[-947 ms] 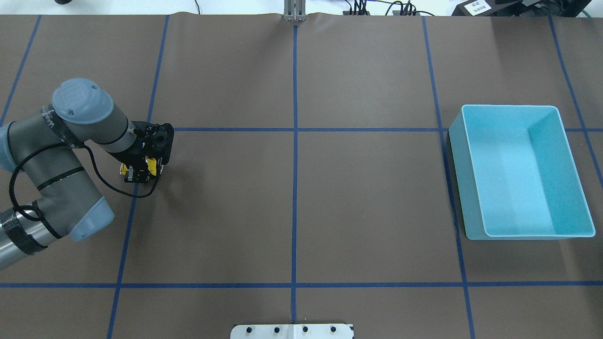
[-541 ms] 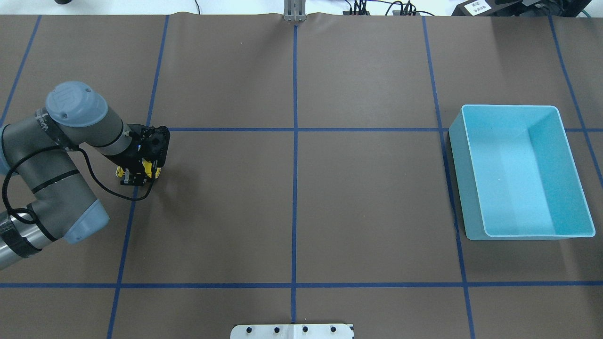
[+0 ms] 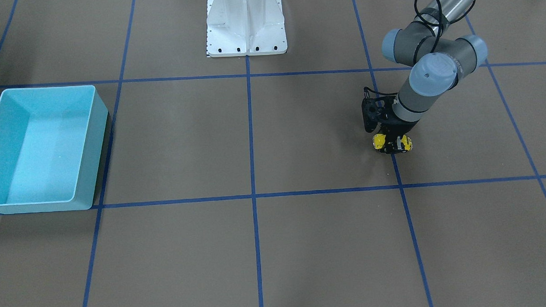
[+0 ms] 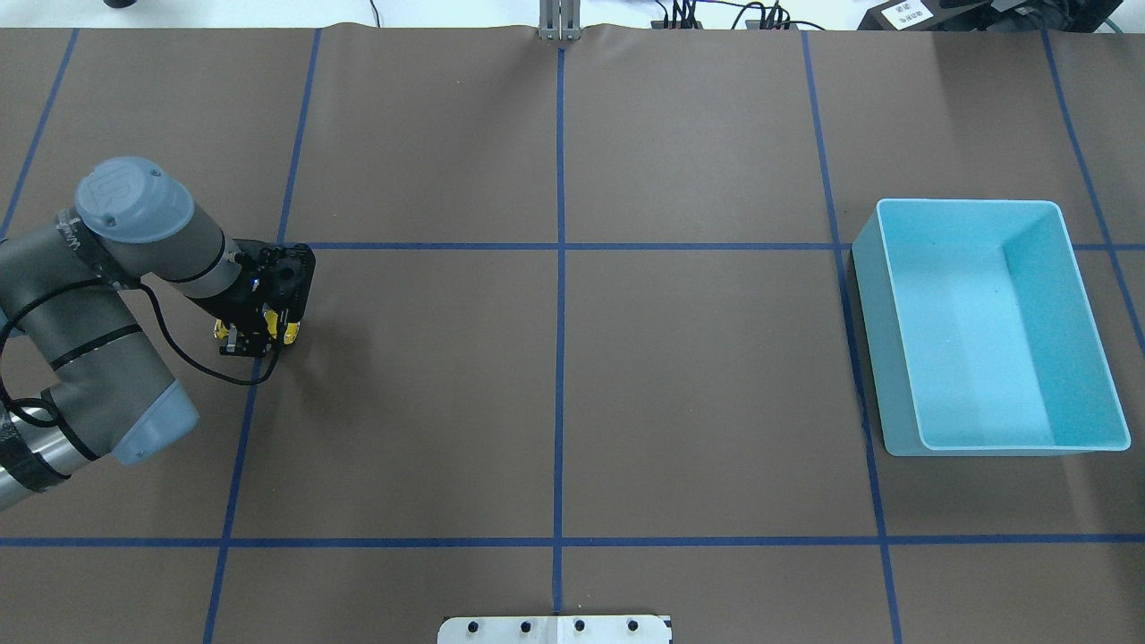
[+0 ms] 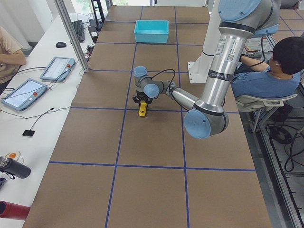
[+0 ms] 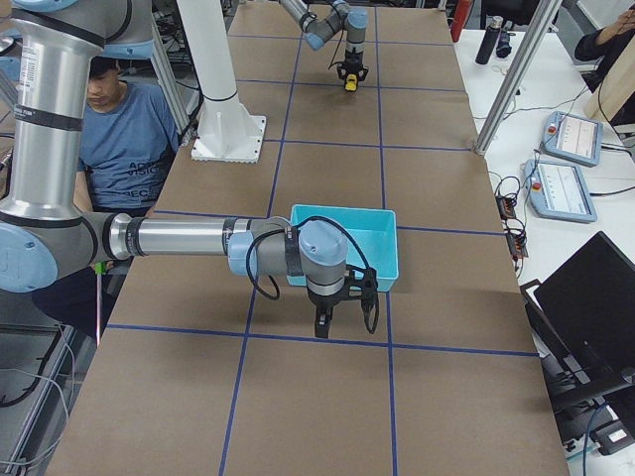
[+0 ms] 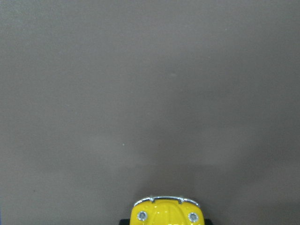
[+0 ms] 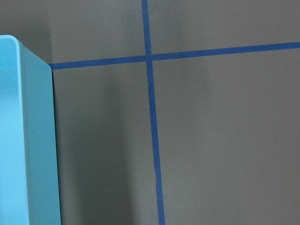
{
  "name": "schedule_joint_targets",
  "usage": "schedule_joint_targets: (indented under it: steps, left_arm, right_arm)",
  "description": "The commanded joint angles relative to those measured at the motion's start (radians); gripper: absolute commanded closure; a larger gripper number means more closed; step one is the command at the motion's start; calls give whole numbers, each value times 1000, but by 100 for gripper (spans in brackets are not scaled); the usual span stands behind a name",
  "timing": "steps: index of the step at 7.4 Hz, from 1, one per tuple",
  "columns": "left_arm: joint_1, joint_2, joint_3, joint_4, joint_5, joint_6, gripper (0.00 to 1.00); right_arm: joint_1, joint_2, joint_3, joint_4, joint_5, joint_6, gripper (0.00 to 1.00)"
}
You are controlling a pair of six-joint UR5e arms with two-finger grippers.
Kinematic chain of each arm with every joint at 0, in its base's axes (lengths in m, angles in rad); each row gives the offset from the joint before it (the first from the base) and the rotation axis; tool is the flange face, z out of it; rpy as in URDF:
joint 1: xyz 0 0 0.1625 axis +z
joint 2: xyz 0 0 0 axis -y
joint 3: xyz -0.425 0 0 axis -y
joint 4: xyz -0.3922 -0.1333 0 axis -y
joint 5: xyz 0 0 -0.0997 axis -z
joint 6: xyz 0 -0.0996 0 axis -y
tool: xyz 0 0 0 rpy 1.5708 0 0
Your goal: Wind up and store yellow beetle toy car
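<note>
The yellow beetle toy car (image 3: 381, 141) sits low at the brown table surface on the robot's left side, on a blue tape line. My left gripper (image 3: 392, 145) points straight down and is shut on it. From overhead, yellow pokes out on both sides of the left gripper (image 4: 251, 336). The left wrist view shows only the car's nose (image 7: 166, 213) with chrome bumper and headlights. The car (image 5: 142, 109) also appears small in the side views. My right gripper (image 6: 343, 323) hangs low beside the turquoise bin (image 6: 369, 234); I cannot tell if it is open or shut.
The turquoise bin (image 4: 866, 340) stands far on the robot's right with nothing in it; its wall (image 8: 28, 140) fills the right wrist view's left edge. The white robot base (image 3: 245, 22) sits mid-table. People, tablets and a laptop sit at side desks.
My left gripper has slid a little toward the overhead view's left, taking the yellow car with it along the table.
</note>
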Motion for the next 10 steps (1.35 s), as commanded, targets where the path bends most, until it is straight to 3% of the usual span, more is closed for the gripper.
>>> schedule_joint_targets:
  steps: [1, 10]
  left_arm:
    - [-4, 7, 1, -8, -2, 10, 100]
    - [-13, 30, 0, -22, -10, 37, 100]
  right_arm:
    - [-3, 0, 0, 0, 0, 0, 0]
    - [-12, 0, 0, 0, 0, 0, 0]
